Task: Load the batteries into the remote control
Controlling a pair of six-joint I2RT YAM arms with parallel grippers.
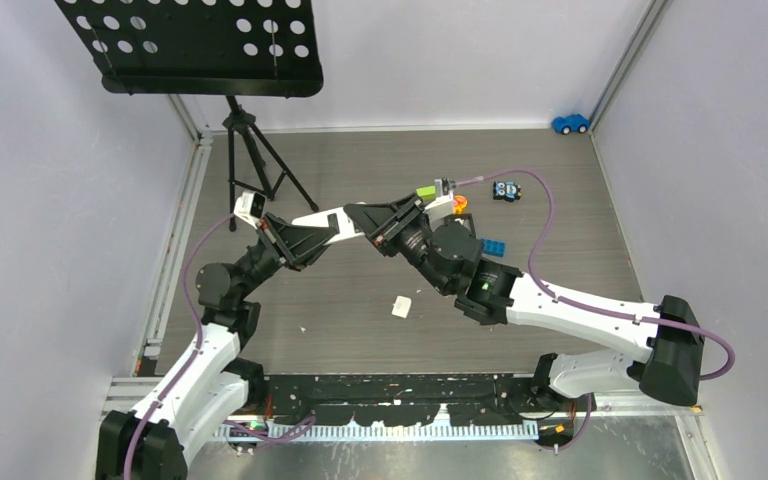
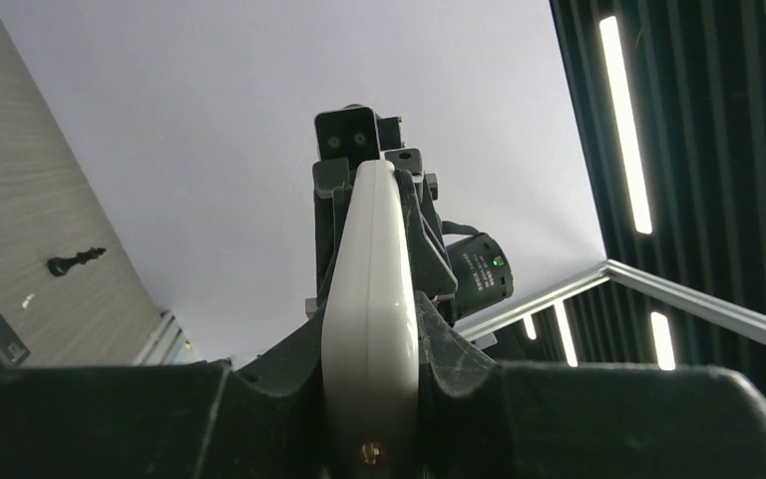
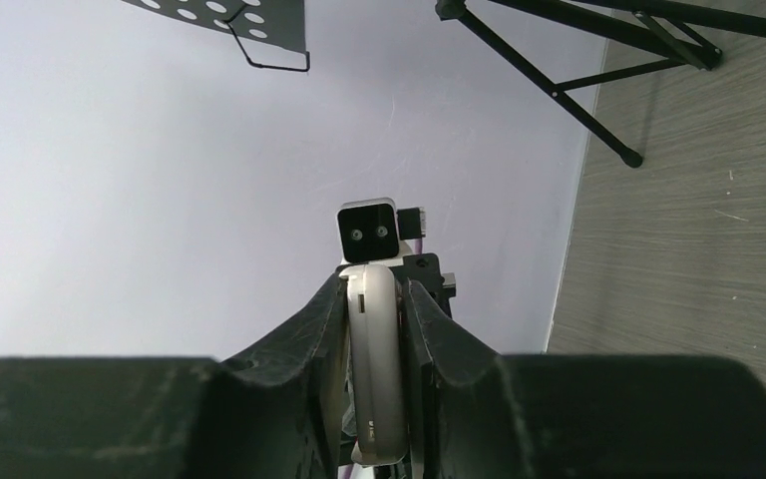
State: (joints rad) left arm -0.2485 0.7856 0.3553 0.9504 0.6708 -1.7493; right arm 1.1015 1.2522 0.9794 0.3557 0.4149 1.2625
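Both arms reach in from the near edge and meet nose to nose over the middle of the table (image 1: 360,330). The left arm bends up from the left corner, and the right arm sweeps in low from the right with its elbow well out to the side. Each wrist camera looks straight at the other one.

The table is grey wood-grain with plain pale walls around it. A black perforated music stand (image 1: 190,45) sits on its tripod at the back left. There's a blue toy car (image 1: 570,123) in the far right corner, a blue brick (image 1: 493,246) just beside the right arm and a white scrap (image 1: 400,307) nearer the front. A black chess piece (image 2: 75,262) lies on its side in the left wrist view.

The left gripper (image 2: 371,344) is clamped narrow on one end of the white remote control (image 1: 322,217). The right gripper (image 3: 374,319) has its fingers slightly open around the other end, so the remote control hangs in the air between them, off the table. The batteries are too small for me to pick out.
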